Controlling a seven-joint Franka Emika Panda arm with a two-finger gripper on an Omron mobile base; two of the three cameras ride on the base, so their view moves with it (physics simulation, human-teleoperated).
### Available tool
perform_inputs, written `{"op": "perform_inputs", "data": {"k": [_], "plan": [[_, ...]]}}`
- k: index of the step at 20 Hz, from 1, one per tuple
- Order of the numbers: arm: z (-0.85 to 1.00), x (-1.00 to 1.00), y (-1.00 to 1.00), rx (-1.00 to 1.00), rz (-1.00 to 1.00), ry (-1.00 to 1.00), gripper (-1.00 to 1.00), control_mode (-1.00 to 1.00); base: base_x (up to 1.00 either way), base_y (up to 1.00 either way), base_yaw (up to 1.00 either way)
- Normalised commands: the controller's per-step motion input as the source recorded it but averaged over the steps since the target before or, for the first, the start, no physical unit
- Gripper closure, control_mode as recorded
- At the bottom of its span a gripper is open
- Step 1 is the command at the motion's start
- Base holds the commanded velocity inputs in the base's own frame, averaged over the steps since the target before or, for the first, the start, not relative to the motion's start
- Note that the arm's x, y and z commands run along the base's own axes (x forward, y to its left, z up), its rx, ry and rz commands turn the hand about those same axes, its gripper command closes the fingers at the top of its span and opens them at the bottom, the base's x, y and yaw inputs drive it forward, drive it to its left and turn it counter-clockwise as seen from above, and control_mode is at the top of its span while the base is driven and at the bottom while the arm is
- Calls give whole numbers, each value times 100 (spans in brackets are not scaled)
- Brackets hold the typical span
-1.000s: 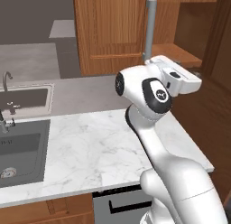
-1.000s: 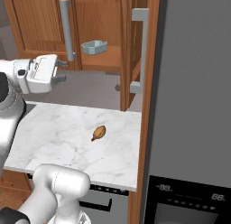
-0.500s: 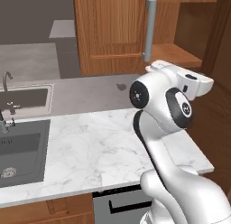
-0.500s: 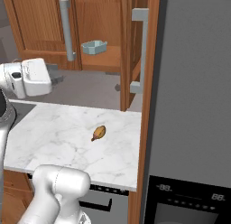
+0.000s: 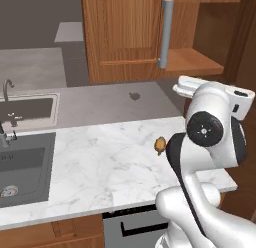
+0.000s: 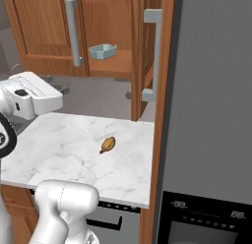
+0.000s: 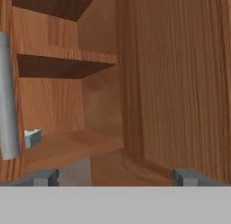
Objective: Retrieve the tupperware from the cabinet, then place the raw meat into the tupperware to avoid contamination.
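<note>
Two dark fingertips [image 7: 45,177] of the two-finger gripper [image 7: 115,177] stand wide apart, nothing between them, facing the open interior of the reddish-brown wooden wall cabinet [image 7: 149,83]. Small pale blue-grey translucent plastic tupperware [image 6: 103,51] sits on the cabinet's lower wooden shelf [image 6: 115,65], just right of the long vertical grey bar handle [image 6: 72,32]. Small orange-brown oval raw meat [image 6: 107,144] lies on the white marble counter [image 6: 64,149], well apart from the tupperware and below the cabinet.

sink [image 5: 22,157] left | marble counter [image 5: 100,167] | dark oven [image 6: 206,218] lower right
</note>
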Motion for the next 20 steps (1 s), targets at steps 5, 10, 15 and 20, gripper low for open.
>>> {"op": "perform_inputs", "data": {"k": [5,10,15,20], "plan": [[1,8,-1,1,26,0,-100,-100,0,0,0],[6,29,-1,3,21,0,-100,-100,0,0,0],[4,44,2,5,18,0,-100,-100,0,0,0],[0,53,7,4,17,0,-100,-100,0,0,0]]}}
